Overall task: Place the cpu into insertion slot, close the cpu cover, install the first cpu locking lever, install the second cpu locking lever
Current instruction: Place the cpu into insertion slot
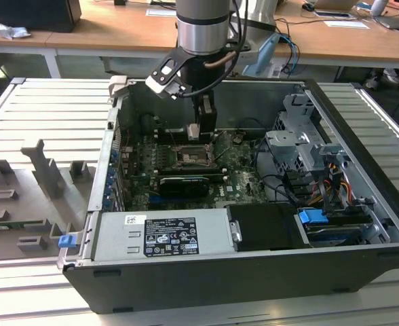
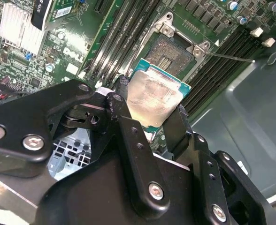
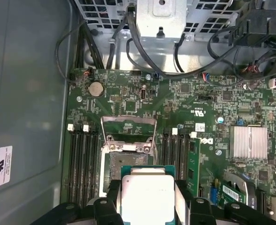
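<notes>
Gripper clamps the cpu above the insertion slot; a tilted or offset descent could bend its contacts.

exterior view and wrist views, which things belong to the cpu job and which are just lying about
Job: cpu, held in gripper; insertion slot; cpu cover, open.
Lying about: power supply; heatsink; coin cell; grey fixtures.
</notes>
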Robot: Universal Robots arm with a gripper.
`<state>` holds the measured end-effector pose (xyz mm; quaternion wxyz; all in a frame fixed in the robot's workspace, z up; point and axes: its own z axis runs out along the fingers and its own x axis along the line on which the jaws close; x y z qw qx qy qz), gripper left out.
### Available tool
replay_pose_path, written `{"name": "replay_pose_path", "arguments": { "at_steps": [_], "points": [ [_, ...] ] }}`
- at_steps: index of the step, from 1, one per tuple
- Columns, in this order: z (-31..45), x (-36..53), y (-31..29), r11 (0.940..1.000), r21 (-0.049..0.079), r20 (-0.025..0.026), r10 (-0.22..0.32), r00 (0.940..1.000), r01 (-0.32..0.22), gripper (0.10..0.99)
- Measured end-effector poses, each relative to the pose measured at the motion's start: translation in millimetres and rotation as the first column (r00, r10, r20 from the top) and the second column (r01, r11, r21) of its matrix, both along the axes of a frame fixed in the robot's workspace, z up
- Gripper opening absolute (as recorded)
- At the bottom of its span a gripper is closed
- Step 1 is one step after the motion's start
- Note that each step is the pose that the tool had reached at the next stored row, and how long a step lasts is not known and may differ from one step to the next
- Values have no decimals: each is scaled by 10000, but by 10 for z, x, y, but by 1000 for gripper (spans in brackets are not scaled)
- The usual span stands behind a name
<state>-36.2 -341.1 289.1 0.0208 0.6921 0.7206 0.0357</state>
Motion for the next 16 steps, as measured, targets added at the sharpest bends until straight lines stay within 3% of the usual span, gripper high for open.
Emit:
{"name": "replay_pose_path", "arguments": {
  "at_steps": [16],
  "points": [
    [-204,0,17,10000,1,-17,-44,10000,44,541]
  ]
}}
